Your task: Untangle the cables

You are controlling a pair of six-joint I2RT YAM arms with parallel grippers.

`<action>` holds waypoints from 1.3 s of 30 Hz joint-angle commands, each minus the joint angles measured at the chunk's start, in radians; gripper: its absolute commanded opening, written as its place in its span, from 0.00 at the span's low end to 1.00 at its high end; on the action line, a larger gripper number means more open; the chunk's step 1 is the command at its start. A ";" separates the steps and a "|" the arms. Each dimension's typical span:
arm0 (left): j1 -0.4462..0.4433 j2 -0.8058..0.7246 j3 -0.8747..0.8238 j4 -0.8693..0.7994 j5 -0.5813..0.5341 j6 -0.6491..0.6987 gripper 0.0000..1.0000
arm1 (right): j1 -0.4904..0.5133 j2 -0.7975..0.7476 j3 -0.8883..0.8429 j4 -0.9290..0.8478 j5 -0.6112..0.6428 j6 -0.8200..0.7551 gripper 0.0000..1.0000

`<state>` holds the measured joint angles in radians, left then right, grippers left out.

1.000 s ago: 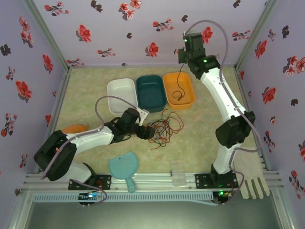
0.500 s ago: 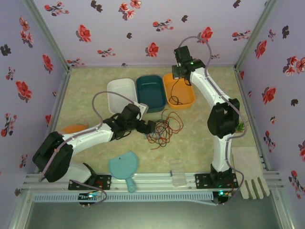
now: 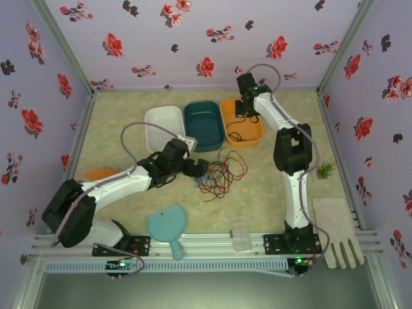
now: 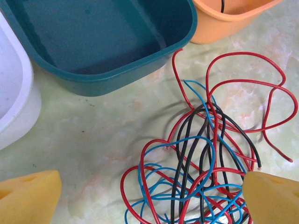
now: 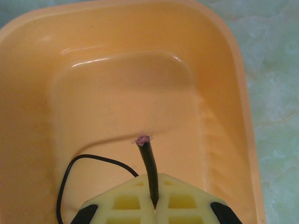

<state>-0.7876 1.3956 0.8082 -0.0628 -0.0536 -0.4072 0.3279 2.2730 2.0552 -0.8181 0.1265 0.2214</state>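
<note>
Near edge, top view: pale blue paddle-shaped item [image 3: 168,225] flat on the table [image 3: 270,193], left of centre. Small clear box [image 3: 241,235] to its right. Pale wooden fork-shaped piece [image 3: 340,239] at the near right corner.

Mid-table: left gripper [image 4: 149,205] low over the surface, jaws spread wide, gripping nothing. Yellow fingers [image 4: 29,199] at both lower corners of the wrist view. Cable tangle [image 4: 201,163] between and just ahead of them, nearer the right-hand finger. Red, blue and black strands looped over one another, loose red loops trailing off to the right. Contact between finger and strands: cannot tell. Small green sprig [image 3: 325,169] well off to the right, near the wall.

Just beyond the tangle: three bins in a row, side by side. White bin [image 3: 161,125] left, teal bin [image 4: 93,37] middle, orange bin [image 5: 93,93] right.

Farthest: right gripper [image 5: 154,207] over the orange bin, jaws closed, pinching a black cable [image 5: 149,163]. Short stub with frayed end sticking out past the fingertips. Rest of that cable curving down into the bin, well apart from the tangle.
</note>
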 commanded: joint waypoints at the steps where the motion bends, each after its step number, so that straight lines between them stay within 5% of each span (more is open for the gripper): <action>1: 0.011 0.011 0.053 -0.013 -0.028 -0.028 1.00 | 0.000 0.024 0.001 -0.018 -0.025 0.021 0.00; 18: 0.024 0.069 0.112 -0.002 -0.034 -0.050 1.00 | 0.001 -0.145 -0.085 -0.044 0.060 0.037 0.50; 30: 0.030 0.093 0.106 0.012 -0.031 -0.060 1.00 | 0.000 -0.224 -0.185 0.058 0.119 0.064 0.45; 39: 0.035 0.095 0.098 0.023 -0.031 -0.068 0.99 | 0.026 -0.030 -0.039 0.092 0.098 0.067 0.37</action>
<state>-0.7643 1.4860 0.8894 -0.0605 -0.0685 -0.4591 0.3401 2.1708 1.9530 -0.7284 0.2066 0.2745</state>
